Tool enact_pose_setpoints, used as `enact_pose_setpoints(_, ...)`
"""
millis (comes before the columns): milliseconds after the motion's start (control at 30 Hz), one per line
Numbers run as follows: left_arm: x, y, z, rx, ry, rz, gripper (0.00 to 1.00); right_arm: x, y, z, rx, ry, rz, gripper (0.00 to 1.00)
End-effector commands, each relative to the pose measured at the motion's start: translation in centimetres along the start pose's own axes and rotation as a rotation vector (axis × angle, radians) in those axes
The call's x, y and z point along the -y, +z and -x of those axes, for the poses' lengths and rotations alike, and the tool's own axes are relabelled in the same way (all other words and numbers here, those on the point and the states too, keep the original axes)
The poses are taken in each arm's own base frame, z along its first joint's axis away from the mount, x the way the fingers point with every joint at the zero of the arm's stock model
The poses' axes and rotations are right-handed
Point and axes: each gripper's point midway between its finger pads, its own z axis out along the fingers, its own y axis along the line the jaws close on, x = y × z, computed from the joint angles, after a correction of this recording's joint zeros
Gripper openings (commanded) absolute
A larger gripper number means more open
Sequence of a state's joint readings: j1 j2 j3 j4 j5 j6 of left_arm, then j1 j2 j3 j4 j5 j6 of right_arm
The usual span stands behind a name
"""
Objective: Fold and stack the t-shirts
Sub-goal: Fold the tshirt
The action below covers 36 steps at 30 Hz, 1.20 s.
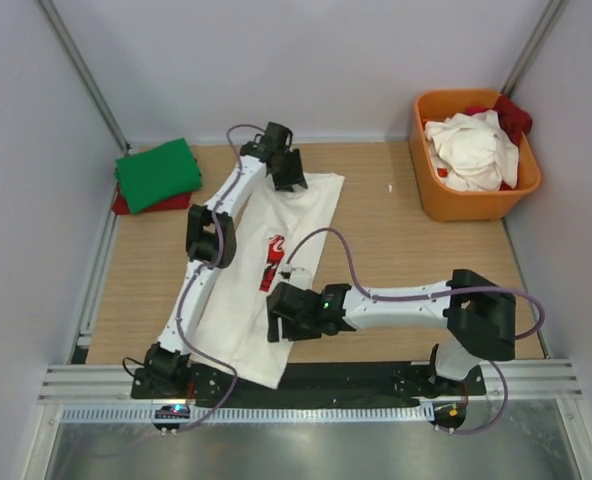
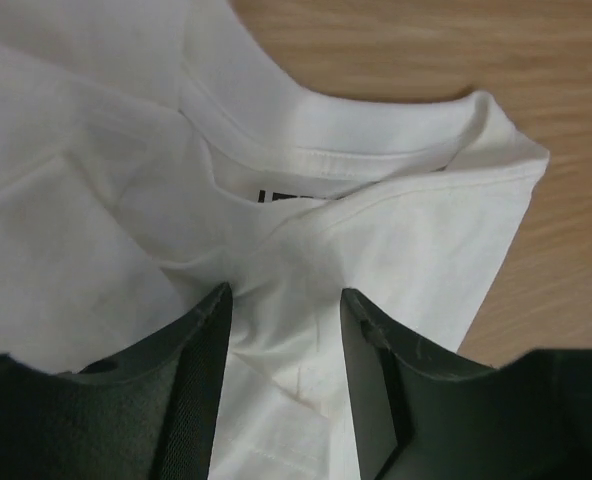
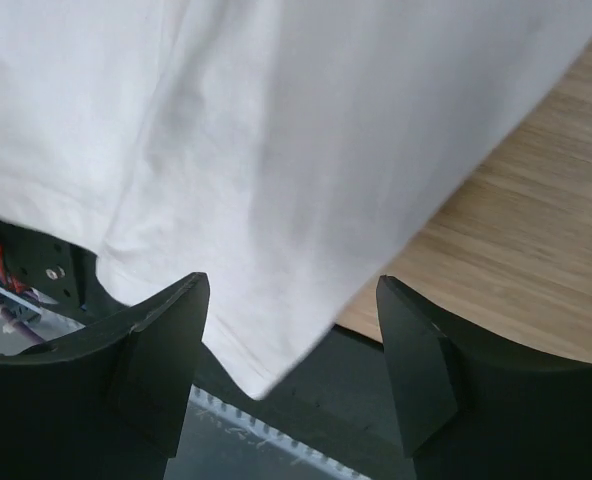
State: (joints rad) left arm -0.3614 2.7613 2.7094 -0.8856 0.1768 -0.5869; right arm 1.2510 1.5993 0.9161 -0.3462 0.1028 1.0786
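Observation:
A white t-shirt [image 1: 311,205] with a red chest print [image 1: 274,262] lies stretched diagonally down the table. My left gripper [image 1: 288,178] stands over its collar end. In the left wrist view the neckline [image 2: 346,112] lies ahead, and puckered white cloth [image 2: 396,230] runs between the parted fingers of the left gripper [image 2: 284,300], which is open. My right gripper [image 1: 276,322] hovers at the hem end. In the right wrist view the right gripper [image 3: 292,290] is wide open above the hem corner [image 3: 266,370], which hangs past the table's front edge. A folded green t-shirt [image 1: 158,172] rests on a red one [image 1: 176,203].
An orange tub [image 1: 431,195] at the back right holds crumpled white cloth [image 1: 471,150] and red cloth [image 1: 513,115]. The black base rail [image 1: 366,372] runs along the near edge. Grey walls close in the left, right and back sides.

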Motion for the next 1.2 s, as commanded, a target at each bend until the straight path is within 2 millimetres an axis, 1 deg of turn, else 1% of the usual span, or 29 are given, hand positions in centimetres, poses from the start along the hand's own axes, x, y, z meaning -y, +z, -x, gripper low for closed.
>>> enact_pose_setpoints(0,7.4,-4.6,-1.8,-0.05,0.047,-0.201,0.5,-0.5,-3.6,3.5,0.124,-0.065,-0.132,0.75)
enact_pose_setpoints(33,8.2,-7.2,-1.1,0.002,0.069,-0.234,0.56,-0.5,-4.7,4.3,0.151,-0.083,-0.143,0.76)
enact_pose_setpoints(67,8.4,-8.5,-0.9,0.017,0.088,-0.231,0.58,-0.8,-6.9,6.0,0.219,-0.096,-0.154,0.77)
enact_pose_setpoints(100,8.3,-9.7,-0.7,0.027,0.103,-0.219,0.68,-0.6,-8.2,7.2,0.261,-0.112,-0.17,0.79)
enact_pose_setpoints(133,9.3,-12.8,0.6,0.072,0.127,-0.226,0.71,-0.4,-9.4,8.3,0.303,-0.118,-0.186,0.8)
enact_pose_setpoints(167,8.8,-14.1,0.2,0.052,0.151,-0.192,0.74,-0.4,-11.5,9.9,0.362,-0.118,-0.189,0.8)
enact_pose_setpoints(200,8.5,-15.5,0.8,0.074,0.159,-0.159,0.77,0.1,-12.5,10.9,0.389,-0.124,-0.2,0.81)
enact_pose_setpoints(267,9.0,-19.9,2.2,0.138,0.176,-0.158,0.84,2.6,-13.4,13.9,0.438,-0.058,-0.234,0.85)
enact_pose_setpoints(300,8.3,-21.2,2.3,0.147,0.182,-0.127,0.9,3.2,-13.9,14.4,0.43,-0.039,-0.206,0.85)
enact_pose_setpoints(333,7.2,-21.8,2.1,0.141,0.175,-0.097,0.91,5.3,-14.2,16.3,0.454,0.031,-0.222,0.85)
enact_pose_setpoints(367,6.5,-22.8,2.0,0.149,0.177,-0.069,0.91,6.4,-13.5,16.8,0.463,0.054,-0.208,0.85)
enact_pose_setpoints(400,6.2,-25.5,2.1,0.187,0.195,-0.055,0.92,6.9,-13.6,17.2,0.464,0.077,-0.183,0.85)
enact_pose_setpoints(433,3.9,-25.1,0.7,0.153,0.182,0.011,0.93,8.0,-13.2,17.7,0.458,0.093,-0.186,0.85)
enact_pose_setpoints(467,3.0,-25.6,-0.1,0.146,0.186,0.032,0.92,9.7,-12.8,19.2,0.484,0.138,-0.187,0.84)
enact_pose_setpoints(633,-2.3,-27.8,-8.7,0.066,0.156,0.101,0.91,11.8,-10.9,23.1,0.469,0.137,-0.196,0.84)
enact_pose_setpoints(667,-2.9,-28.3,-10.0,0.064,0.148,0.106,0.9,13.1,-10.9,24.3,0.477,0.172,-0.21,0.82)
enact_pose_setpoints(700,-4.4,-29.1,-12.6,0.043,0.14,0.121,0.9,13.6,-10.6,24.9,0.475,0.186,-0.207,0.82)
enact_pose_setpoints(767,-5.5,-30.1,-14.7,0.04,0.146,0.123,0.91,14.6,-8.8,26.2,0.439,0.231,-0.154,0.8)
enact_pose_setpoints(800,-6.8,-29.9,-16.7,0.003,0.145,0.142,0.91,16.6,-8.4,27.4,0.446,0.286,-0.152,0.79)
enact_pose_setpoints(833,-6.9,-31.5,-17.4,0.035,0.15,0.125,0.91,17.3,-6.9,28.3,0.44,0.303,-0.129,0.79)
enact_pose_setpoints(867,-7.1,-31.9,-18.2,0.027,0.152,0.119,0.91,17.0,-5.9,28.6,0.404,0.304,-0.073,0.78)
enact_pose_setpoints(900,-7.4,-32.1,-19.5,0.006,0.152,0.105,0.91,17.7,-5.5,29.4,0.406,0.317,-0.062,0.77)
enact_pose_setpoints(933,-7.4,-33.2,-19.8,0.036,0.156,0.088,0.91,17.8,-4.9,30.4,0.421,0.315,-0.042,0.76)
enact_pose_setpoints(967,-7.5,-33.7,-20.2,0.047,0.155,0.082,0.91,18.1,-3.2,30.9,0.387,0.317,-0.033,0.76)
enact_pose_setpoints(1000,-8.0,-33.8,-20.8,0.048,0.153,0.093,0.91,18.3,-2.5,31.5,0.383,0.317,-0.028,0.75)
enact_pose_setpoints(1033,-8.4,-34.2,-21.3,0.074,0.148,0.089,0.91,18.9,-0.9,32.0,0.363,0.325,-0.041,0.73)
enact_pose_setpoints(1067,-8.2,-34.7,-21.2,0.094,0.144,0.079,0.91,18.6,-1.3,32.8,0.379,0.322,-0.033,0.72)
enact_pose_setpoints(1100,-8.8,-34.2,-21.9,0.088,0.131,0.087,0.91,19.4,0.6,32.4,0.343,0.328,-0.05,0.7)
enact_pose_setpoints(1167,-8.4,-34.7,-22.5,0.083,0.111,0.06,0.9,19.6,1.3,33.4,0.347,0.331,-0.048,0.66)
